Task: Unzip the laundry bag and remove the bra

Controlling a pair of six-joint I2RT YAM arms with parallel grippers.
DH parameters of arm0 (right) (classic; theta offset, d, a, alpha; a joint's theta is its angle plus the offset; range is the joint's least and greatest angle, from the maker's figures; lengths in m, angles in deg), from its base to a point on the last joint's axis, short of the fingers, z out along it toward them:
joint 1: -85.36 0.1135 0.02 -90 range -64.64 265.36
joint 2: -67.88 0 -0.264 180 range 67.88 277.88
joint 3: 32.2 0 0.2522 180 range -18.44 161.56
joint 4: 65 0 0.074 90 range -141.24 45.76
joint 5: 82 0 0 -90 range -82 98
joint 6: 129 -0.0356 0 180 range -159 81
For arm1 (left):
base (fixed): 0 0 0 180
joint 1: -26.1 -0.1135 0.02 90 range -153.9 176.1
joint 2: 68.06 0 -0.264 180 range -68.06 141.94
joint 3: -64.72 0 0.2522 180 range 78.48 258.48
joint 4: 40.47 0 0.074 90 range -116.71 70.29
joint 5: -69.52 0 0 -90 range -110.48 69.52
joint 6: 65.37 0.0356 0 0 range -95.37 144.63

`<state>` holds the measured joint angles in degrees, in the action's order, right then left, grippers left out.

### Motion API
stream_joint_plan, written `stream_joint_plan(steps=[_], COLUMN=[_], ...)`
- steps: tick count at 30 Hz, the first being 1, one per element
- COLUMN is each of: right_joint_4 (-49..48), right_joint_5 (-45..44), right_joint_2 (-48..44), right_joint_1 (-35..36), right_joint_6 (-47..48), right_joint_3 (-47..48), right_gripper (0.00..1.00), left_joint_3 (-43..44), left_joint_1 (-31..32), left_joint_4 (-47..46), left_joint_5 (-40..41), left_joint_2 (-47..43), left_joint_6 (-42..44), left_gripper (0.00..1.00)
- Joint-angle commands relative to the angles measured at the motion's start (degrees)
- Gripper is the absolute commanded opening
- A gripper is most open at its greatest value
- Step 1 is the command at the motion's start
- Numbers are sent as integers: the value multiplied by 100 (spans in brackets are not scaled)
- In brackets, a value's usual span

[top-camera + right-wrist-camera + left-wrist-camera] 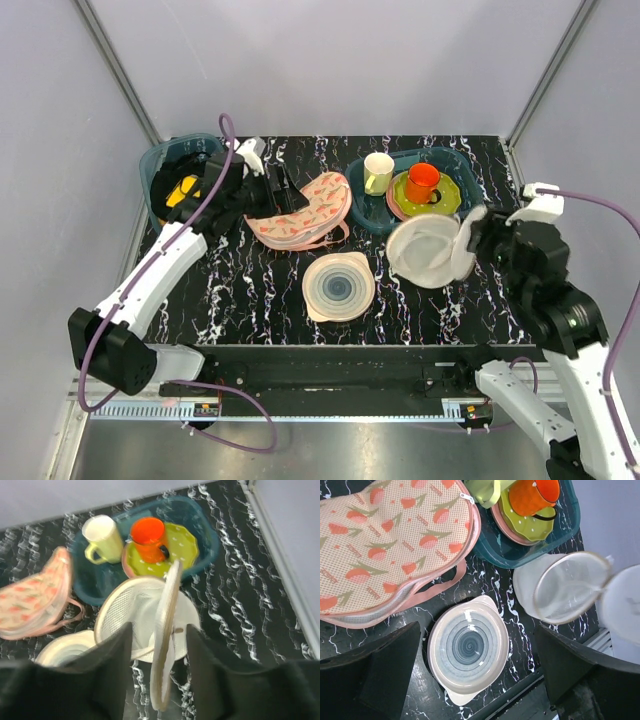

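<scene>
Yellow bra shows only in the top view.

table: we see a black table top with white marble veining.
back left: teal bin sits in the corner.
back right: teal tray, crockery inside.
middle back: pink carrot-patterned pouch lies flat between bin and tray.
middle front: pale ringed disc, apart from the pouch.
right: laundry bag, white mesh, open, flap raised, just in front of the tray.
</scene>
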<state>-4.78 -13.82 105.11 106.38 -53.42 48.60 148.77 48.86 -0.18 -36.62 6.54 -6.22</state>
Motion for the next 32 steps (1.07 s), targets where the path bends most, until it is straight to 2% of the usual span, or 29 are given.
stream_joint_plan(steps=[1, 3, 7, 11, 16, 21, 27, 32], right_joint_4=[258, 433, 260, -294, -322, -304, -322, -382], right_joint_5=[-1032, -1087, -703, -218, -226, -76, -278, -296], right_joint_2=[810, 1379, 1568, 1514, 2015, 2130, 1884, 1709], right_joint_1=[34, 34, 34, 34, 34, 34, 34, 34], right_joint_6=[-254, -483, -729, -826, -1159, -1310, -1424, -1389], right_joint_3=[-236, -149, -69, -253, -8, -59, -367, -411], right_gripper=[90, 99, 100, 100, 100, 100, 100, 100], left_joint_3=[38, 30, -23, -119, -278, -541, -919, -955], left_joint_1=[-18, -26, -35, -44, -70, -88, -141, -149], left_joint_4=[-139, -121, -7, 213, 406, 626, 740, 740], left_joint_5=[-284, -337, -101, 672, 1112, 938, 1122, 955], left_joint_2=[62, 10, -174, -429, -614, -921, -1475, -1519], left_joint_6=[53, 88, 167, 299, 404, 659, 712, 686], left_gripper=[99, 99, 99, 99, 99, 99, 99, 99])
